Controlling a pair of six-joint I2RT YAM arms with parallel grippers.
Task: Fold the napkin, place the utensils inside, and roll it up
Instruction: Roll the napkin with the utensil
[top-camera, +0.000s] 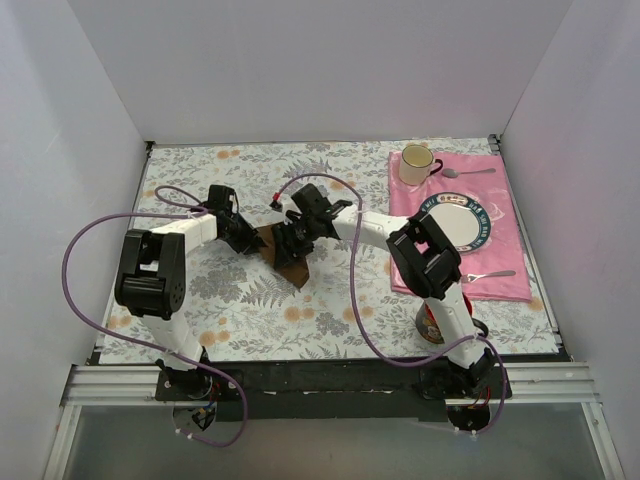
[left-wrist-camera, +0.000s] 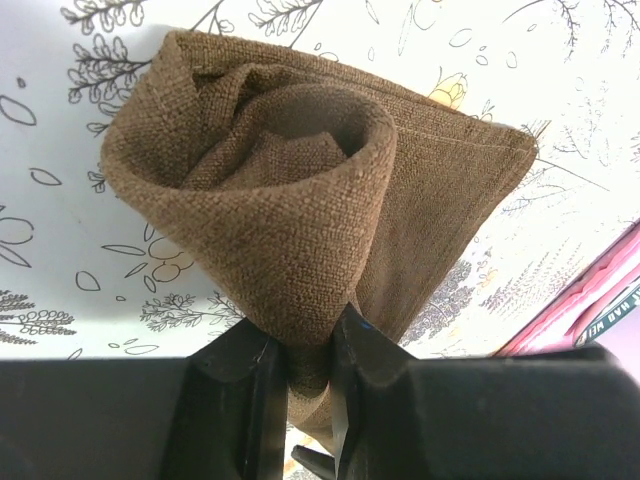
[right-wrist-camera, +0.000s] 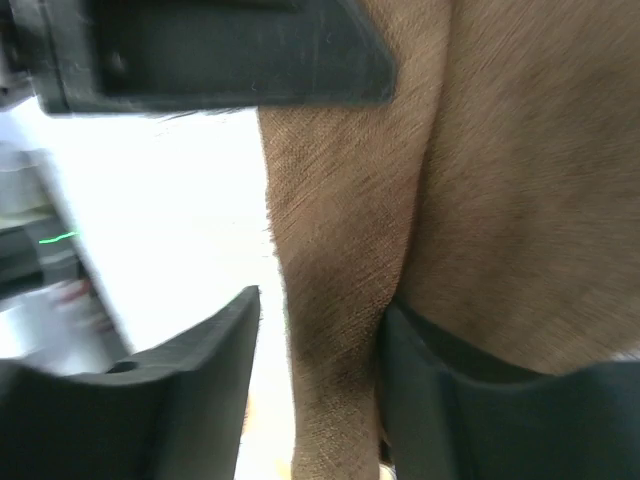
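Observation:
The brown napkin (top-camera: 293, 268) lies mid-table, rolled into a loose cone with a flat flap trailing toward the near side. In the left wrist view the napkin (left-wrist-camera: 280, 200) shows its spiral open end. My left gripper (left-wrist-camera: 308, 345) is shut on the roll's narrow end, reaching it from the left (top-camera: 250, 240). My right gripper (top-camera: 285, 240) comes in from the right. In its wrist view a fold of napkin (right-wrist-camera: 480, 200) hangs between the right gripper's (right-wrist-camera: 322, 305) open jaws, against the right finger and apart from the left one. The utensils are visible.
A pink placemat (top-camera: 505, 215) at the right carries a plate (top-camera: 455, 222), a cream mug (top-camera: 417, 163), a silver spoon (top-camera: 468, 173) and a silver fork (top-camera: 490, 274). White walls close in three sides. A red object (top-camera: 432, 325) sits beside the right arm's base.

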